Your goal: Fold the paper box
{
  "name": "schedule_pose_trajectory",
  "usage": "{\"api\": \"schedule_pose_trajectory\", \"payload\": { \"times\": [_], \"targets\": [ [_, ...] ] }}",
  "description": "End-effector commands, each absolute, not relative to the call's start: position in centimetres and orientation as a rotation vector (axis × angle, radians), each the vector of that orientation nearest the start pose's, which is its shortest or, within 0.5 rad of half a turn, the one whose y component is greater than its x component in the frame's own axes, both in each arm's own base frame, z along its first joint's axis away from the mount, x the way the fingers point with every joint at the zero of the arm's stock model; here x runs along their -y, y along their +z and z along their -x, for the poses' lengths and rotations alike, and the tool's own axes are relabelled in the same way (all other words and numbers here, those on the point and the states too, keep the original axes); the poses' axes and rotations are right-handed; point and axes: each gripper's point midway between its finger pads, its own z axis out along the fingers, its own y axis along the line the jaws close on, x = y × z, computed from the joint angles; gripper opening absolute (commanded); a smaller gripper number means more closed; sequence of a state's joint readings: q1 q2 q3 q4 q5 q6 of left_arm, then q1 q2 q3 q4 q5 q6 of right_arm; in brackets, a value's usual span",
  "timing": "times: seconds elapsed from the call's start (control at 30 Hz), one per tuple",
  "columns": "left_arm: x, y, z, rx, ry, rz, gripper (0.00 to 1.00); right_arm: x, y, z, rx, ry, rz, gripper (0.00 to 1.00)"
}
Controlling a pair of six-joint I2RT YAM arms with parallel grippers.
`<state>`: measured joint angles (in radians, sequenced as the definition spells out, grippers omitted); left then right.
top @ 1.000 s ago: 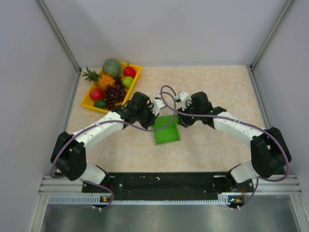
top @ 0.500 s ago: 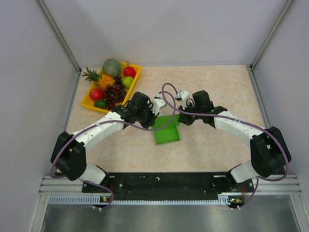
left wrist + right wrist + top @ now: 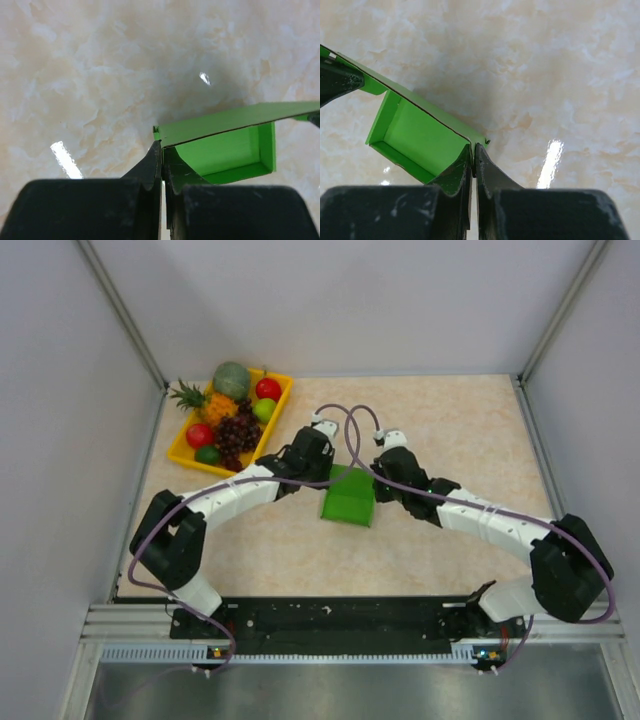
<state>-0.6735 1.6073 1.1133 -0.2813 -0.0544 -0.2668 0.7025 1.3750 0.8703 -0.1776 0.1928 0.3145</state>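
Paper box [image 3: 349, 498]: bright green, partly formed, open cavity with raised side walls. It sits on the bench [image 3: 460, 430], to the near right of the yellow fruit tray [image 3: 181, 452] and apart from it.

Left gripper [image 3: 161, 151]: between tray and box, jaws clenched on the corner of the box's far wall on the tray side.

Right gripper [image 3: 473, 151]: at the other corner of that same wall, away from the tray, jaws pinched tight on the card edge.

Dark shadow on the bench under the held wall.
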Motion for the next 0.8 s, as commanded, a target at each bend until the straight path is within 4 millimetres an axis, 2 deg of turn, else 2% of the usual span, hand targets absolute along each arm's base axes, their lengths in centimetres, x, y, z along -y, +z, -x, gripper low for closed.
{"api": "schedule_pose_trajectory", "payload": {
  "times": [0.0,0.03,0.1,0.13,0.37,0.57,0.77],
  "targets": [
    [27.7,12.3,-36.2,-2.250,-0.369,-0.220,0.00,-22.6,14.9,-32.7,-2.062,0.315,0.016,0.00],
    [27.1,11.7,-36.4,-2.242,-0.321,-0.178,0.00,-22.7,15.0,-33.1,-2.039,0.305,0.004,0.00],
    [27.7,12.0,-36.7,-2.200,-0.348,-0.143,0.00,-22.4,14.3,-33.2,-2.034,0.275,-0.015,0.00],
    [27.3,11.3,-36.7,-2.189,-0.322,-0.133,0.00,-22.3,14.1,-33.4,-2.028,0.263,-0.024,0.00],
    [27.5,10.0,-36.3,-2.192,-0.309,-0.143,0.00,-21.5,13.4,-34.1,-2.064,0.175,-0.194,0.00],
    [28.0,10.5,-36.0,-2.150,-0.372,-0.123,0.00,-20.9,12.1,-33.6,-2.046,0.137,-0.317,0.00],
    [27.9,9.6,-35.0,-2.135,-0.372,-0.106,0.00,-20.0,11.0,-33.0,-2.014,0.089,-0.406,0.00]
  ]
}}
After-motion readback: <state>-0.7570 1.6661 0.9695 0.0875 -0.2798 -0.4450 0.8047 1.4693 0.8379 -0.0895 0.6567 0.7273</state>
